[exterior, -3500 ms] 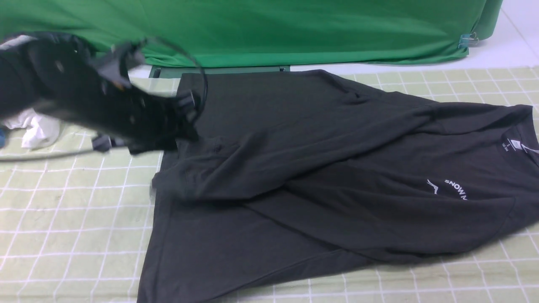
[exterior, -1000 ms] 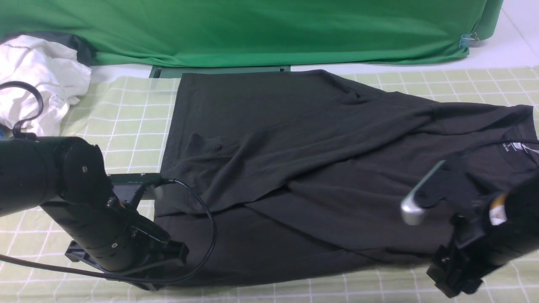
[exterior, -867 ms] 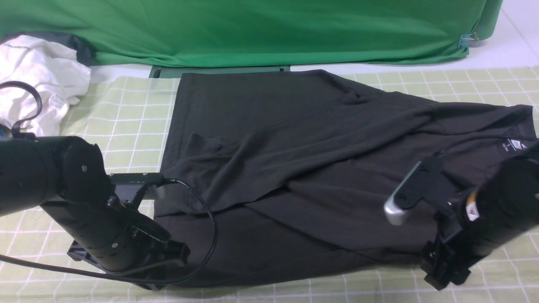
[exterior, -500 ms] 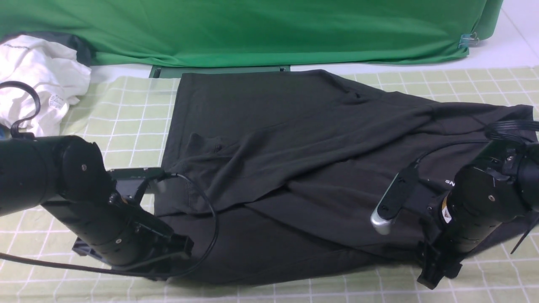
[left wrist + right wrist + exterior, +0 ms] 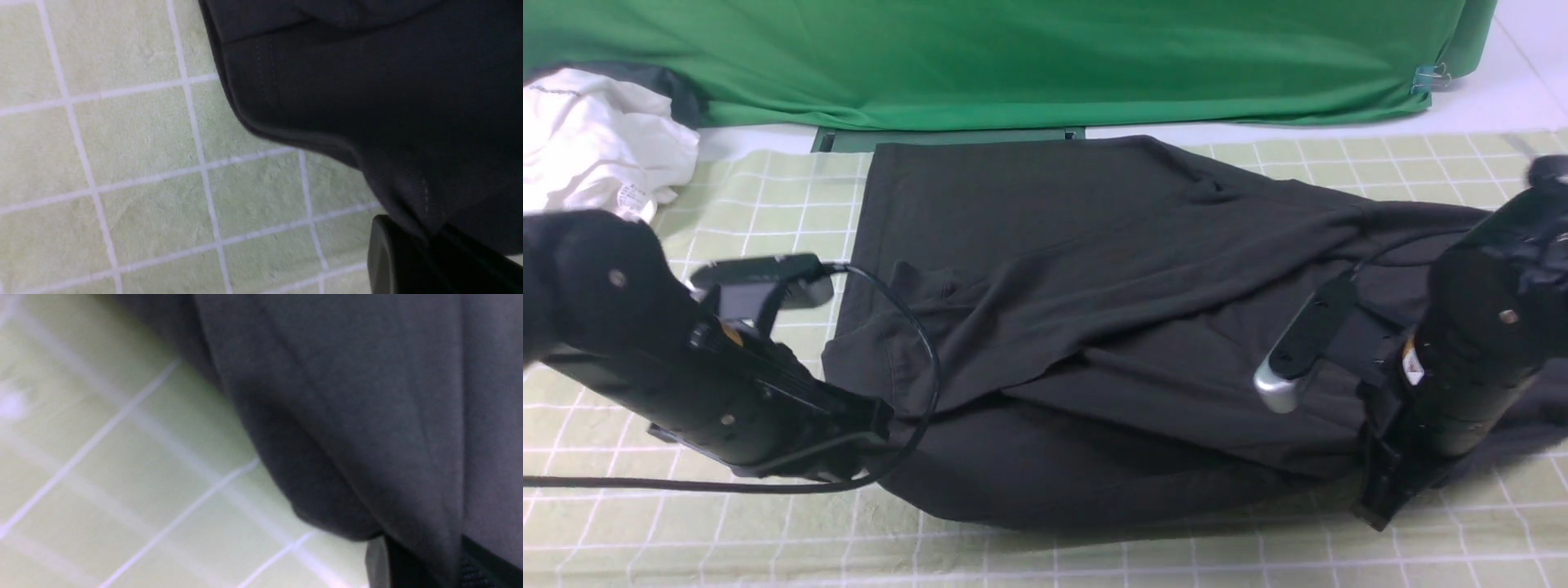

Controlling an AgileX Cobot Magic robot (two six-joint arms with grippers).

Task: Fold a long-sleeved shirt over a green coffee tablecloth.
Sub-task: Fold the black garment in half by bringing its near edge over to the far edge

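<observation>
Two we count: left gripper (image 5: 876,420) and right gripper (image 5: 1376,498), each clenching the near edge of one shirt (image 5: 1094,269) on one tablecloth (image 5: 727,523); one white garment (image 5: 596,155) lies apart.

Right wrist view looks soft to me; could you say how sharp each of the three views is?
Right wrist view: blurred, lines of the pale green white-gridded tablecloth smeared. Left wrist view: sharp, stitching visible on the black cotton long-sleeved shirt. Front view: mostly sharp, evenly lit.
</observation>
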